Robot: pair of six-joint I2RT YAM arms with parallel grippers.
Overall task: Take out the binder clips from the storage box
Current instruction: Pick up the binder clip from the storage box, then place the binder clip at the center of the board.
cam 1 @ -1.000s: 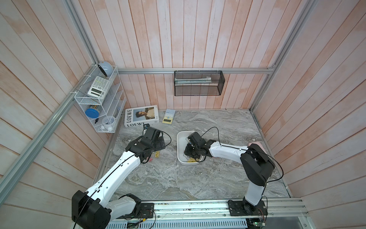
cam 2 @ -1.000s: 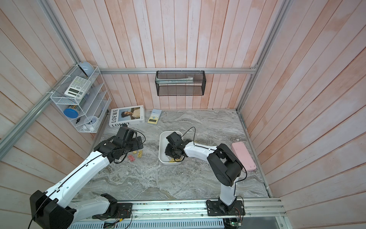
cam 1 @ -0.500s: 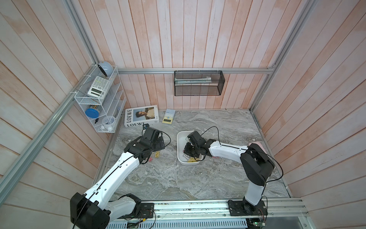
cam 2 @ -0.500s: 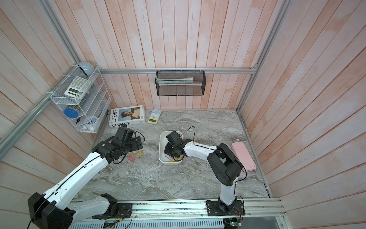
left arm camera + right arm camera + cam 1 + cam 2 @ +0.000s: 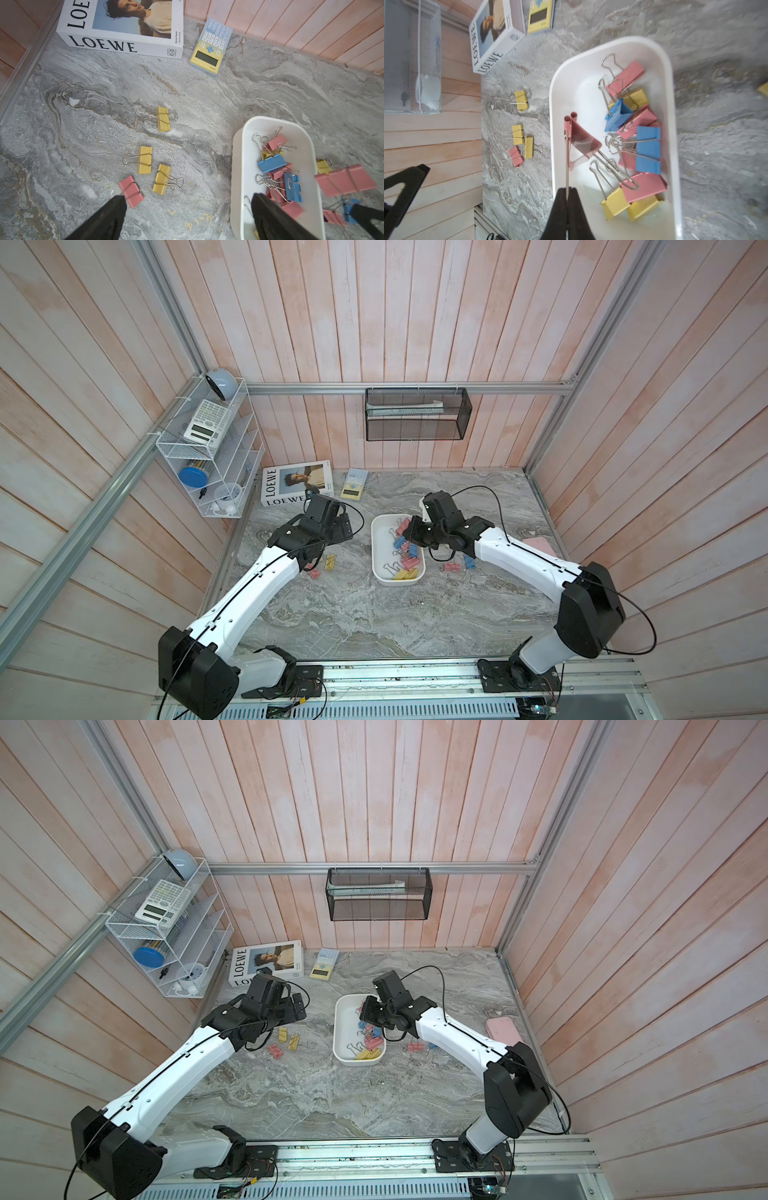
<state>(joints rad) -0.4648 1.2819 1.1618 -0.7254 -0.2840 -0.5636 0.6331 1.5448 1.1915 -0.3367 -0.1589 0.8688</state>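
- Over the far-right part of the storage box [image 5: 376,547], as both top views show it: right end effector [image 5: 568,190] pinched tight on one wire handle of a pink clip [image 5: 583,141]
- Pink clip appears raised off the box floor
- Gripped handle runs straight out from the fingertips, in line with them, with the clip body at the far end
- Its second handle trails back toward the heap; cannot tell if it is hooked in a neighbour's wire
- Other binder clips [image 5: 639,133] lie heaped along the box's right half: pink, blue and yellow, wires interlaced; the left half of the floor is bare
- Box long axis points away from the robot's base
- Its right long wall stands between the held clip and three loose clips [image 5: 451,567] lying on the surface [image 5: 332,614] just beyond it
- Judgement: the coming move turns on that wall; the clip sits inboard of it, so the carry goes up, then rightward across the box's short axis
- Left end effector [image 5: 188,199]: jaws wide, nothing in them, hovering just left of the box near four loose clips [image 5: 145,160], three yellow and one pink
- Heap is on the right side, so the right arm is the nearer one
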